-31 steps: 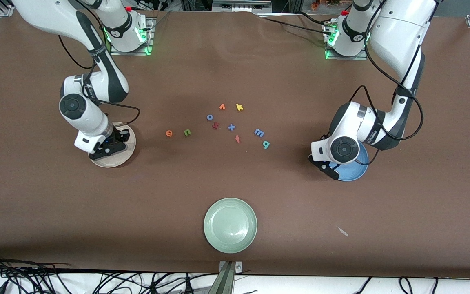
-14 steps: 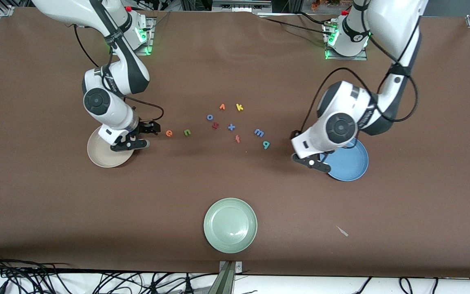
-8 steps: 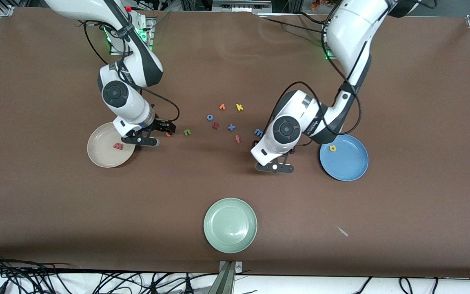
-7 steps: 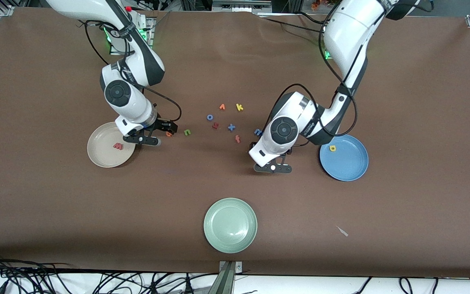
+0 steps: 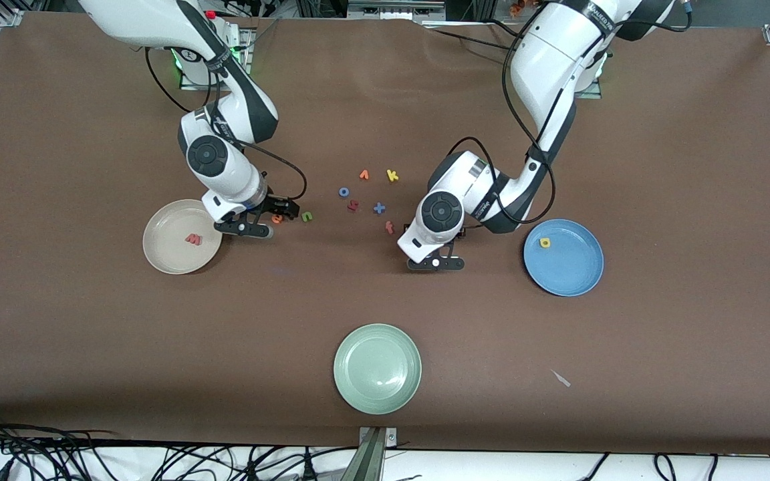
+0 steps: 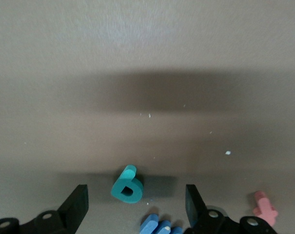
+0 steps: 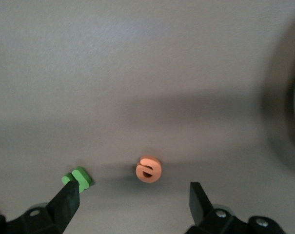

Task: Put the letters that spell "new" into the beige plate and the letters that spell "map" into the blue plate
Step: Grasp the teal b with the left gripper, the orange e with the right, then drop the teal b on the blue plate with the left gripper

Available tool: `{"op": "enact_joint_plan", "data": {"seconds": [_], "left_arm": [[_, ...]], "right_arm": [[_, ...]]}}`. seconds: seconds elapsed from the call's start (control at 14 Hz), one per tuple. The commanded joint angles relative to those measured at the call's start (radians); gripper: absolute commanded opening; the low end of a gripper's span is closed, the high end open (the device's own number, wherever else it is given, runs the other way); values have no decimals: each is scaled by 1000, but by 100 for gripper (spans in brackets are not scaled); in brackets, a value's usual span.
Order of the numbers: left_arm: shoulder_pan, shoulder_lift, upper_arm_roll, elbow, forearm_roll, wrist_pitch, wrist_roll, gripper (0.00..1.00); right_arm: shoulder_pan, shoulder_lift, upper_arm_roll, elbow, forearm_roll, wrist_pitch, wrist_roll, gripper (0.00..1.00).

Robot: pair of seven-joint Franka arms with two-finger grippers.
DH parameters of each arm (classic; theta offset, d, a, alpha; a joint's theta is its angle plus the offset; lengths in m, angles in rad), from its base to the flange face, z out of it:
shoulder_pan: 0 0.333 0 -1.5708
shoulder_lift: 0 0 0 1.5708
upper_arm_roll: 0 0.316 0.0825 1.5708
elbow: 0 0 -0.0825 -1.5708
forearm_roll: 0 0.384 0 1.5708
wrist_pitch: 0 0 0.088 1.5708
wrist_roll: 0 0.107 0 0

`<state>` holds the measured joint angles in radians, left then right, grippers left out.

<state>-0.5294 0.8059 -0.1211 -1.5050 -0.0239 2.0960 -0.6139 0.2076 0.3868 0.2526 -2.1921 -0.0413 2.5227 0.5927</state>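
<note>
A salmon-red "w" (image 5: 192, 238) lies in the beige plate (image 5: 164, 252), and a yellow "p" (image 5: 545, 242) lies in the blue plate (image 5: 575, 270). My right gripper (image 5: 277, 214) is low over the orange "e" (image 7: 148, 169). It is open (image 7: 133, 195), and the green "n" (image 7: 78, 177) lies beside one finger. My left gripper (image 6: 136, 197) is also open and low, with the teal "a" (image 6: 127, 184) between its fingertips, untouched, and the blue "m" (image 6: 159, 226) close by. In the front view the left wrist (image 5: 440, 214) hides both of those letters.
Loose letters lie mid-table: an orange "v" (image 5: 363, 175), a yellow "k" (image 5: 392, 176), a blue "o" (image 5: 343, 192), a dark-red letter (image 5: 353, 206), a blue "x" (image 5: 379, 208) and a pink "f" (image 5: 390, 228). A pale green plate (image 5: 377, 368) sits nearer the front camera.
Both arms have left their plates and swung toward the middle letters, baring the "w" and the "p". The right gripper moved over the "e", the left over the "a".
</note>
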Motion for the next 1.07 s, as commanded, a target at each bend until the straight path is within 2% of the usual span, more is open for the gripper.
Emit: {"op": "enact_joint_plan", "data": {"seconds": [0.0,0.21,0.29,0.36,0.5,0.57,0.64,0.86,1.0], "left_arm": [[-6,-16,11,-30,12,-1,-3,82],[-4,-16,11,-32,12,1,2,64],[-4,-16,11,-32,12,4,2,63],[-6,-16,11,-32,12,6,2,50],[-1,-17,11,-32,12,4,2,15],[2,-22,11,-32,12,3,2,4],[5,-25,11,-31,12,-4,3,0],[20,-76,14,-23,12,-62,5,0],[64,-134,12,-18,12,-149,93,0]], "right_arm": [[13,7,2,-21,-61,31,-19,100],[12,14,-1,-28,-72,33,-141,100],[9,15,-4,-34,-72,33,-181,100],[9,17,-6,-34,-72,33,-198,100],[9,36,-7,-32,-72,60,-214,100],[7,50,-7,-34,-72,82,-235,100],[6,52,-12,-34,-72,82,-257,100],[6,41,-13,-38,-72,71,-287,99],[4,37,-15,-46,-72,59,-292,91]]}}
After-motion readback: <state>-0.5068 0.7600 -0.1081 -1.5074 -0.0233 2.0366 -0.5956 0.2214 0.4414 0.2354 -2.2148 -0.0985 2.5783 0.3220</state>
